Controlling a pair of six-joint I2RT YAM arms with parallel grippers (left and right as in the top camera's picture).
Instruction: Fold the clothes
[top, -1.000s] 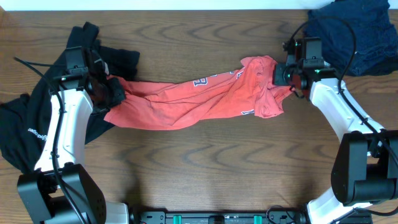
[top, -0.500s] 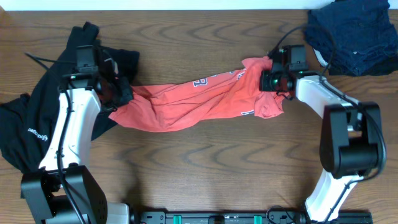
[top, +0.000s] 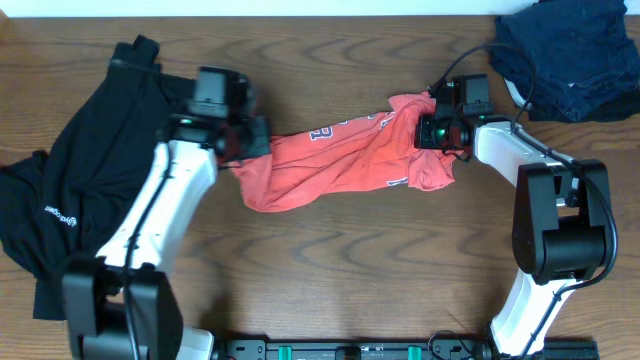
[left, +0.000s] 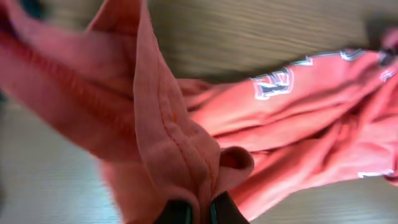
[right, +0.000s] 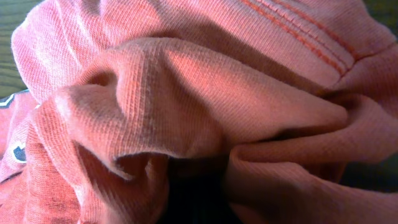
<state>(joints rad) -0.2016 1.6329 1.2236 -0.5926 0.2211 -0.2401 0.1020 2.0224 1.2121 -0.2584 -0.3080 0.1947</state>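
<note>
Fingers on both your arms pinch cloth: left gripper (top: 243, 143) nips a hem fold of the crumpled red-orange cotton T-shirt (top: 340, 160), right gripper (top: 428, 131) clamps its opposite end. Shirt's strung btwn them, mid wooden table (top: 330, 270); black fabric top (top: 90, 190) lies left.

My overhead camera looks straight down on the counter (top: 320, 270) from well above and takes in the whole red-orange T-shirt (top: 340, 165). My left wrist camera sits very close over the shirt's left end. It faces along the cloth toward the lettering (left: 273, 84), with my left fingers (left: 177, 211) at the bottom edge of the view. My right wrist camera is nearer still, pressed against the shirt's right end, so folds fill almost all of it. All three views share the shirt, and overhead and left wrist both show the lettering.
</note>
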